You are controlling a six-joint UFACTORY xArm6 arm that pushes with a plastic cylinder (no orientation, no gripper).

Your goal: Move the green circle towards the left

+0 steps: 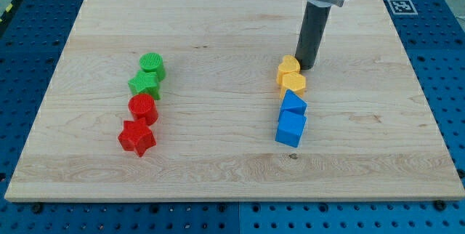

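The green circle (152,65) sits on the wooden board (218,168) at the view's left, touching a green star (144,84) just below it. My tip (306,67) is far to the view's right of the green circle, right beside the upper right of a yellow heart-shaped block (288,69).
A red circle (143,107) and a red star (136,137) lie below the green star in a column. On the view's right, a second yellow block (293,83) and two blue blocks (293,104) (290,128) form a column under the yellow heart.
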